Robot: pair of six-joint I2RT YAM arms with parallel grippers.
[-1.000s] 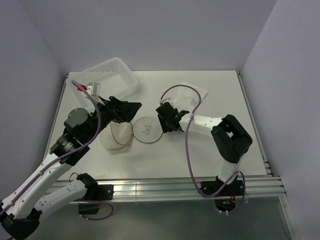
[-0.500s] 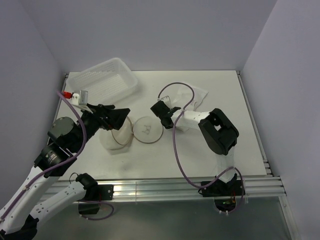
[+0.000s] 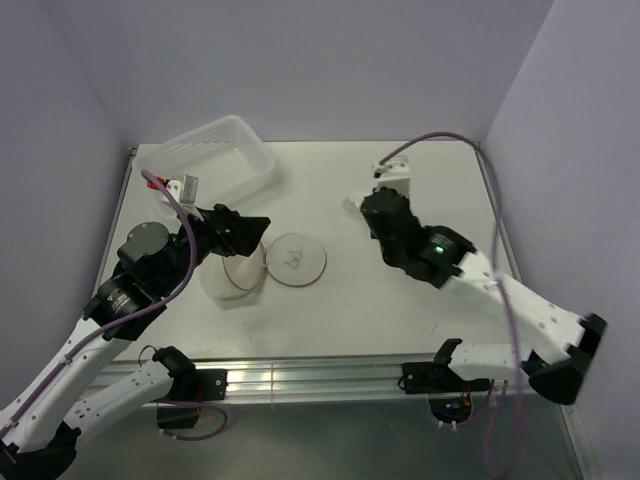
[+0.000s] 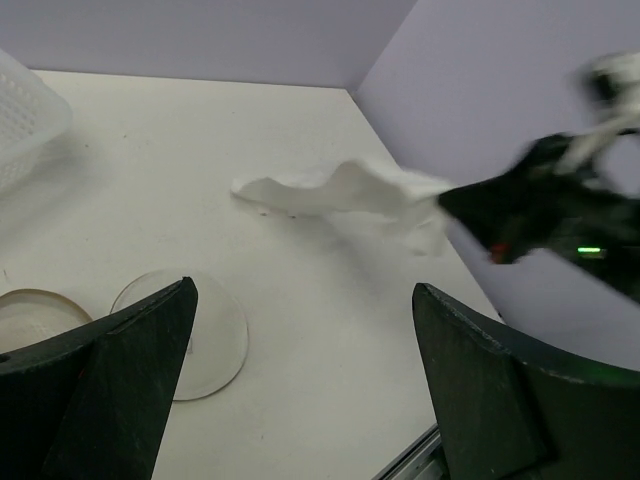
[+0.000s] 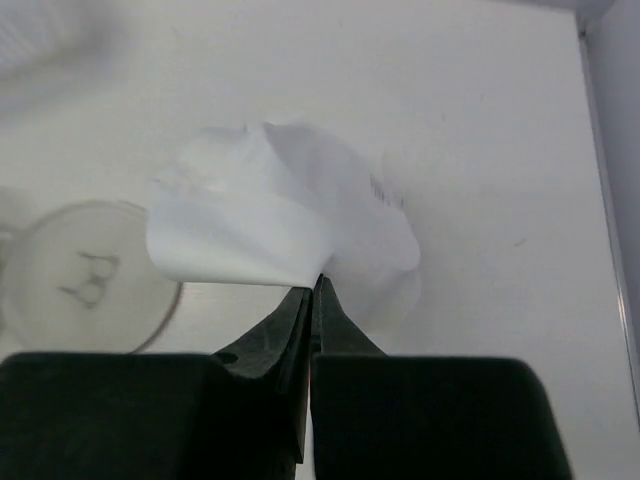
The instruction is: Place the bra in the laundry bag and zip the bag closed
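The right arm has swung away from the laundry bag point(image 3: 293, 260) since a second ago, and its right gripper point(image 5: 315, 283) has gone from parted beside the bag's icon disc to clenched on the bra point(image 5: 280, 220). In the right wrist view the jaws meet on the near edge of the pale fabric, with the rest of the garment bunched just beyond the fingertips. The left arm has drawn slightly back toward its base. The left gripper point(image 4: 305, 290) has its jaws spread wide and holds nothing, hanging above the bag's open body.

The bra sits to the right of the bag's icon disc and further back, apart from it. From the left wrist it looks like a soft off-white ridge, drawn out long, with its far end at the dark right jaws. Close up it is smooth, rounded and folded over itself. Its straps cannot be made out.

In the top view the right arm covers most of the bra, leaving only a white sliver. The right jaws are blurred in the left wrist view, and whether the fabric is clear of the surface point(image 3: 330, 310) is hard to tell. The basket point(image 3: 210, 160) lies behind and left of the bag.
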